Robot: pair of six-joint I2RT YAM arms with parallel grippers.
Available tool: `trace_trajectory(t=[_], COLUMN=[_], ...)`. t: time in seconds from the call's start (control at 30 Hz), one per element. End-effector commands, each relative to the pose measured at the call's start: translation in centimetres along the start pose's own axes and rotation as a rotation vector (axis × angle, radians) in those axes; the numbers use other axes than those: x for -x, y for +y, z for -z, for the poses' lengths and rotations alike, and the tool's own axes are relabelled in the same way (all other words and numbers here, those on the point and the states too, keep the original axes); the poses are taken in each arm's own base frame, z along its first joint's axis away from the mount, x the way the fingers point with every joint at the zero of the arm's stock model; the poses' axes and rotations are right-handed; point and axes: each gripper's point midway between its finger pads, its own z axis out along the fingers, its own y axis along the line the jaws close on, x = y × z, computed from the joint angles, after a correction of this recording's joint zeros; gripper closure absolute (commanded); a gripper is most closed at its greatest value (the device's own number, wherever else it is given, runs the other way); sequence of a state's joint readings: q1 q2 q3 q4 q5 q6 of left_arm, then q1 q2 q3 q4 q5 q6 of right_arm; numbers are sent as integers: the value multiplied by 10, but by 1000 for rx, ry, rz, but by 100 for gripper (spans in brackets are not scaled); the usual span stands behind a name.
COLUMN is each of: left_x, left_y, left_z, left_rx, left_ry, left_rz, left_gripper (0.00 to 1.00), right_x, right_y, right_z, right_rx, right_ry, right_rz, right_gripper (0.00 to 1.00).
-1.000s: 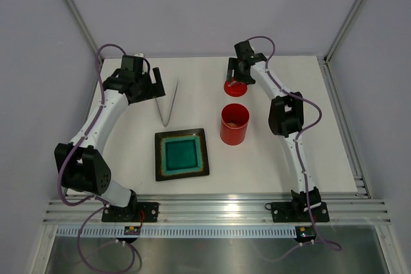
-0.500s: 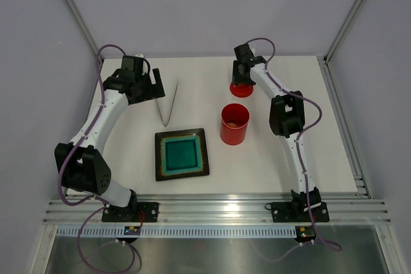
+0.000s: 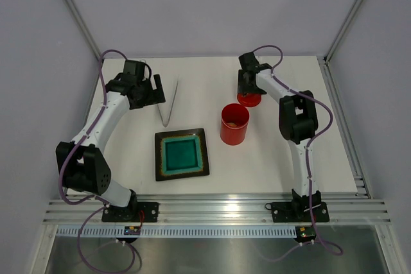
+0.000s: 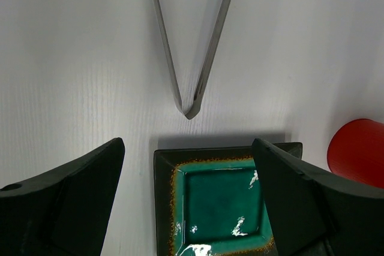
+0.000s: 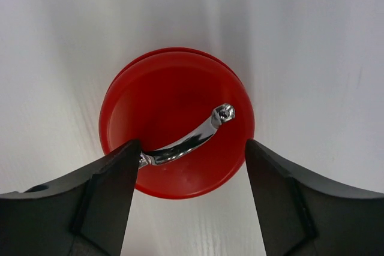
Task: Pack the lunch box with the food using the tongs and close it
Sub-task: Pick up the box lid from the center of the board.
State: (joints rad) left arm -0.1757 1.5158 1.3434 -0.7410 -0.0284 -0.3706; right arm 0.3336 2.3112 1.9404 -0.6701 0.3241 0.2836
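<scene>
Food (image 3: 234,122): only a pale brown patch is seen inside the open lunch box from above; single pieces cannot be told apart.
Lunch box (image 3: 234,125): it stands upright on the surface just right of the plate and near the lid. In the left wrist view it is cut off at the right edge (image 4: 360,151).
Lid (image 5: 180,94): it lies flat on the surface behind the lunch box. In the top view it is partly covered by the right tool (image 3: 249,99).
Lid handle (image 5: 186,142): its left end is hidden behind one finger.
Right tool (image 5: 192,148): it is held wide, with the fingers standing on either side of the handle. Contact with the lid cannot be made out.
Left tool (image 4: 187,145): it is held wide, nothing is held, and it hovers well above the surface near the tongs.
Tongs (image 4: 190,111): they are laid flat left of the lunch box with the joined end toward the plate. The open ends are cut off in the wrist view.
Plate (image 3: 158,155): it is square, dark-rimmed and teal-centred. Its near part is cut off in the wrist view.
Surface (image 3: 212,75): it is white and faintly grained.
Room: pale grey walls (image 3: 205,11) are framed by metal posts (image 3: 70,4). Aluminium rails (image 3: 218,208) run along the near edge.
</scene>
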Motion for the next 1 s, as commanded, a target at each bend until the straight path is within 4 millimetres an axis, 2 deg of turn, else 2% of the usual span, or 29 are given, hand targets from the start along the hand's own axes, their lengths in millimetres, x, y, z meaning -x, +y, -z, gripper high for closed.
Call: trace_trajectory(t=[0.0, 0.03, 0.13, 0.23, 0.47, 0.53, 0.8, 0.97], left_x=[7, 6, 5, 5, 1, 1, -1, -3], left_y=[-7, -6, -6, -6, -4, -4, -8, -9], left_z=[9, 8, 9, 10, 11, 11, 13, 12], left_rx=[-39, -39, -41, -43, -41, -41, -68, -76], left_ry=[-42, -40, -44, -48, -46, -46, -39, -37], left_rz=[9, 10, 13, 10, 2, -1, 0, 1], left_gripper=[9, 10, 10, 9, 9, 9, 10, 10], right_x=[-5, 0, -4, -6, -20, -26, -26, -26], right_y=[-16, -16, -17, -16, -18, -17, -17, -15], right_z=[17, 21, 25, 25, 26, 25, 28, 29], right_rx=[-40, -34, -36, -32, -42, -41, -23, 10], right_ry=[-10, -25, -15, -13, 15, 20, 5, -13], right_rz=[-10, -16, -36, -77, -157, -163, -180, -127], right_gripper=[17, 15, 10, 11, 39, 43, 60, 83])
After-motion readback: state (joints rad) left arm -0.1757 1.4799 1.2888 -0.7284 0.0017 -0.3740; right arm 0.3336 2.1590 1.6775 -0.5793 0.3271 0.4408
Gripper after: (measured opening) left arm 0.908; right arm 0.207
